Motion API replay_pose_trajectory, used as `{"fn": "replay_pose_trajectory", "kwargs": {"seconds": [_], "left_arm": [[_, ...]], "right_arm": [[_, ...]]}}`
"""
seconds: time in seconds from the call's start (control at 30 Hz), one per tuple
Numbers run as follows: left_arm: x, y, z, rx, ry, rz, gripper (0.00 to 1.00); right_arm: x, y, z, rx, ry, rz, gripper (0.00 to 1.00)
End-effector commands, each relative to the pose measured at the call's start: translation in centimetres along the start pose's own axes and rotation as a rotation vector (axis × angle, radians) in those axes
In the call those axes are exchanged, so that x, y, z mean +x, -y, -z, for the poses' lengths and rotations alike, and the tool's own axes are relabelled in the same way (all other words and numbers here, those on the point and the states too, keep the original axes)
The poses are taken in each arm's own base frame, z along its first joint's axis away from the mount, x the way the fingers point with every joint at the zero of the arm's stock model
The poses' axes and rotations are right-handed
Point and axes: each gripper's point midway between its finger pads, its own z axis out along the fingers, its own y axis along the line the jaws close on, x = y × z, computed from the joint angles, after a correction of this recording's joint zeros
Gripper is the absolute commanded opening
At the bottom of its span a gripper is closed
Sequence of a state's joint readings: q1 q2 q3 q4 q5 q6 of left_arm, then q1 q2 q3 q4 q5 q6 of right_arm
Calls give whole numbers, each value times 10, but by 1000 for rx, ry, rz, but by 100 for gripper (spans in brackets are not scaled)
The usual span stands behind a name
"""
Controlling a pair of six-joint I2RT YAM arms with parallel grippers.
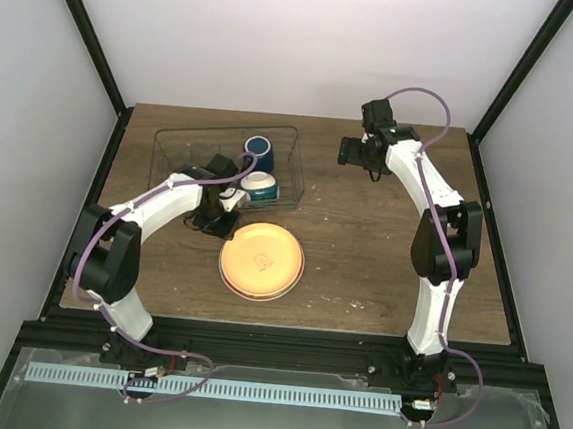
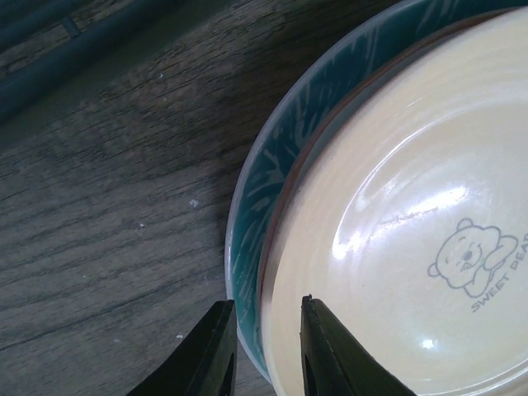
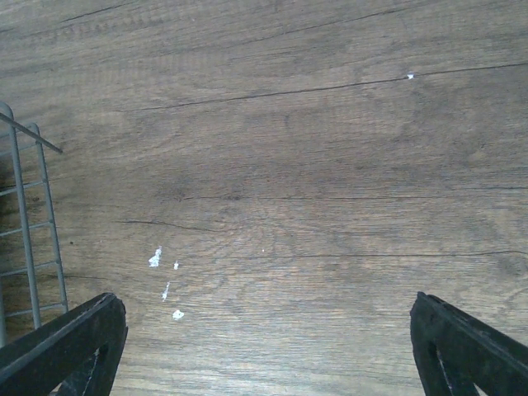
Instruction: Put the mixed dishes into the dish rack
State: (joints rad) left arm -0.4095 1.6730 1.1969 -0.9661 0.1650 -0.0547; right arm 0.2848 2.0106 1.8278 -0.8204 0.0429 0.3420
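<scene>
The orange-yellow plate lies stacked on the mint-green plate at the table's middle. The lower plate's rim shows around the upper one. My left gripper is at the stack's left edge, narrowly shut across both rims: one finger stands outside the green rim, the other over the yellow plate's inside. The dark blue mug and the small white-and-teal bowl sit in the wire dish rack. My right gripper hangs wide open over bare wood to the rack's right.
The rack's wire corner shows at the left of the right wrist view. Black frame posts rise at the table's far corners. A few white flecks mark the wood below the right gripper.
</scene>
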Motion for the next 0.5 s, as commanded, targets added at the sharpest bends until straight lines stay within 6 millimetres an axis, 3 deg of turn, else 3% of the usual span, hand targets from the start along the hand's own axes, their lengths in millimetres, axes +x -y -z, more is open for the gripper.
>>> {"fn": "replay_pose_trajectory", "kwargs": {"seconds": [0.0, 0.47], "left_arm": [[-3, -3, -7, -9, -9, 2, 23], [-4, -1, -20, 10, -44, -3, 17]], "right_arm": [[0, -3, 1, -13, 7, 6, 95], [5, -3, -3, -18, -3, 10, 95]]}}
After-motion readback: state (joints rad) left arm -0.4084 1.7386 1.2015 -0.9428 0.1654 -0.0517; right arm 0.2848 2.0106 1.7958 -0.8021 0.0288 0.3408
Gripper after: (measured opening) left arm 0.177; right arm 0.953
